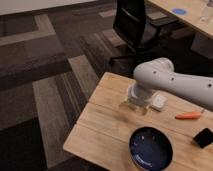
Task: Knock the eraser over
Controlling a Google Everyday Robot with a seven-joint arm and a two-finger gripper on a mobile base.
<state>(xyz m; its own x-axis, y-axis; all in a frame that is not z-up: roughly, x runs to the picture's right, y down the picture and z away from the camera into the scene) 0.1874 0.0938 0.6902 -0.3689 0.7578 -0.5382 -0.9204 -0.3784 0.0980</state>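
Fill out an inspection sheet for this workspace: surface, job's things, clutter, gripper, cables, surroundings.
Surface: wooden table with a planked top.
Job's things: small white eraser near the table's far edge. Whether it stands or lies cannot be told.
Clutter: orange carrot; dark blue bowl near the front edge; black object at the picture's right border.
Gripper: gripper is over the table under the white arm, beside the eraser in the picture, on the side away from the carrot. Contact cannot be told.
Cables: nothing seen.
Surroundings: striped carpet; black office chair behind the table; second table carrying a blue disc.
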